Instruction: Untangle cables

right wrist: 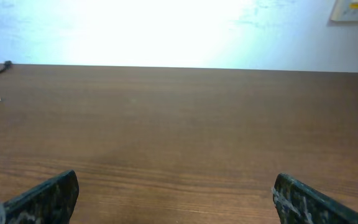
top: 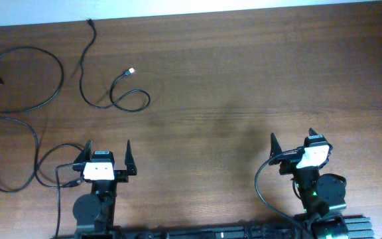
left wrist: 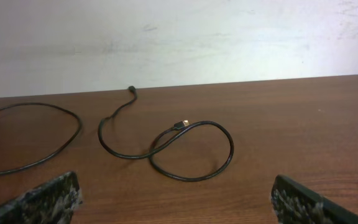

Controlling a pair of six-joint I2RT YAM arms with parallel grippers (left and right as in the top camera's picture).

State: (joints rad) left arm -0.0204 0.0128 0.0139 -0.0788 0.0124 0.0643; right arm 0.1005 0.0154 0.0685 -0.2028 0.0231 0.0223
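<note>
Two thin black cables lie spread out apart from each other at the far left of the table. One cable (top: pixel 81 76) runs from a black plug at the back into a small loop and ends in a silver-white tip (top: pixel 130 70). It also shows in the left wrist view (left wrist: pixel 231 149). The other cable (top: pixel 62 73) forms a wide loop further left (left wrist: pixel 78 127). My left gripper (top: pixel 108 151) (left wrist: pixel 176 199) is open and empty, well short of the small loop. My right gripper (top: pixel 292 141) (right wrist: pixel 176 199) is open and empty over bare wood at the right.
A thicker black wire (top: pixel 35 136) snakes from the left edge to the left arm's base, and another wire (top: pixel 258 182) curves at the right arm's base. The wooden table (top: pixel 244 86) ends at a white wall along the back.
</note>
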